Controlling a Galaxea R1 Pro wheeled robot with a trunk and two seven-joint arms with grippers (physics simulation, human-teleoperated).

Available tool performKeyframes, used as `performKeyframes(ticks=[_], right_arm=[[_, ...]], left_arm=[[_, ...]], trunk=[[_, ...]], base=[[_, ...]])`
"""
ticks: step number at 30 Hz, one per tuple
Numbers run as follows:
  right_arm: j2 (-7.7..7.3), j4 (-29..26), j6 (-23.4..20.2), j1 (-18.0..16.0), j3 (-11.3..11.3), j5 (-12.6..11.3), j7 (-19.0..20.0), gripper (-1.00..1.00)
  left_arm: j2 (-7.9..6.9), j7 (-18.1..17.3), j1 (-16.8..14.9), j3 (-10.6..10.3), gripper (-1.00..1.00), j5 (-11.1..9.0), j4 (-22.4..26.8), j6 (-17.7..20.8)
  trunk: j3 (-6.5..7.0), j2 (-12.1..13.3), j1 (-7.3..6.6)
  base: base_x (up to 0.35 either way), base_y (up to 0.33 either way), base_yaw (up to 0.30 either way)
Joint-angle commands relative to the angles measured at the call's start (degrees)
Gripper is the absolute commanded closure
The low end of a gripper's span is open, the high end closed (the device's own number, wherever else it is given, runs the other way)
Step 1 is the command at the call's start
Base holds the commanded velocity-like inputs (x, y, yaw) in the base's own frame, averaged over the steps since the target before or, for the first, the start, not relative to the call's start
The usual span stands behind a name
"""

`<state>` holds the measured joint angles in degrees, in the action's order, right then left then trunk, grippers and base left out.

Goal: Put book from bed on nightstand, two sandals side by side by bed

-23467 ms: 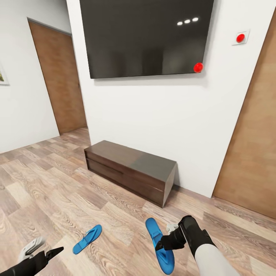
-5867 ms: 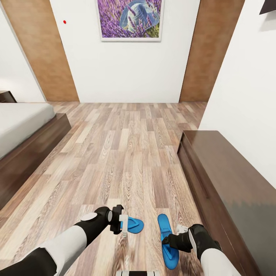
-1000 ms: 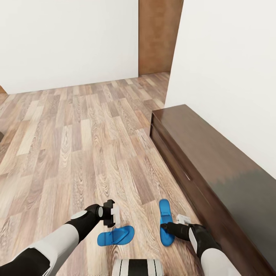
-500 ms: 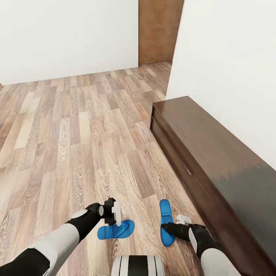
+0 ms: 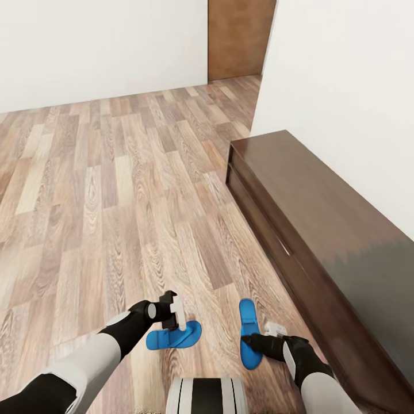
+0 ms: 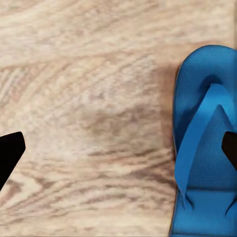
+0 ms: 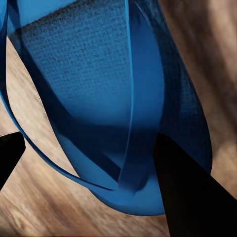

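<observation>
Currently my right gripper [image 5: 248, 340] pinches one blue sandal [image 5: 249, 331] at five o'clock; my left gripper [image 5: 177, 318] hangs spread above the other sandal [image 5: 172, 336] on the floor [image 5: 115, 201], beside the sideboard [image 5: 322, 230].

wood-plank floor [image 5: 115, 190], blue sandal [image 5: 172, 336], sideboard [image 5: 322, 241]

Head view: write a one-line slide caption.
Right gripper holds one blue sandal beside the sideboard; left gripper open above the other sandal.

White forearms, black wrists, black-tipped grippers
</observation>
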<state>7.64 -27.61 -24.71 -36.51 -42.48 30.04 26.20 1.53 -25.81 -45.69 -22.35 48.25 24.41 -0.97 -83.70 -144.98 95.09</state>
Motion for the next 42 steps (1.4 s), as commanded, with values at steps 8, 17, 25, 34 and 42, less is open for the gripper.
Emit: performKeyframes(ticks=[8, 17, 25, 34, 42], right_arm=[[0.25, -2.7, 1.1, -0.1, -0.5, 0.1, 1.6, 1.00], [0.42, -14.2, 1.9, 4.2, -0.5, -7.3, 23.5, 1.00], [0.25, -16.2, 2.0, 5.6, -0.5, -8.4, 40.4, 1.00], [0.01, -16.3, 2.1, 5.7, -0.7, -8.2, 52.7, 1.00], [0.01, -16.3, 2.1, 5.8, -0.8, -8.2, 53.1, 1.00]], left_arm=[[0.05, -0.2, 0.0, 0.2, -1.00, 0.6, 0.1, -0.5], [0.11, -0.3, 0.0, -0.2, -1.00, 0.6, 0.3, -0.5], [0.11, -0.3, 0.0, 0.0, -1.00, 0.6, 0.7, -0.5], [0.06, -0.2, 0.0, 0.2, -1.00, 0.6, 1.1, -0.6], [0.09, -0.2, 0.0, 0.2, -1.00, 0.6, 1.1, -0.6]], trunk=[[-1.82, -0.1, 0.19], [-3.81, -0.2, 0.43], [-3.81, -0.2, 0.43], [-3.81, -0.2, 0.43], [-3.81, -0.2, 0.43]], base=[[0.000, 0.000, 0.000], [0.000, 0.000, 0.000], [0.000, 0.000, 0.000], [0.000, 0.000, 0.000], [0.000, 0.000, 0.000]])
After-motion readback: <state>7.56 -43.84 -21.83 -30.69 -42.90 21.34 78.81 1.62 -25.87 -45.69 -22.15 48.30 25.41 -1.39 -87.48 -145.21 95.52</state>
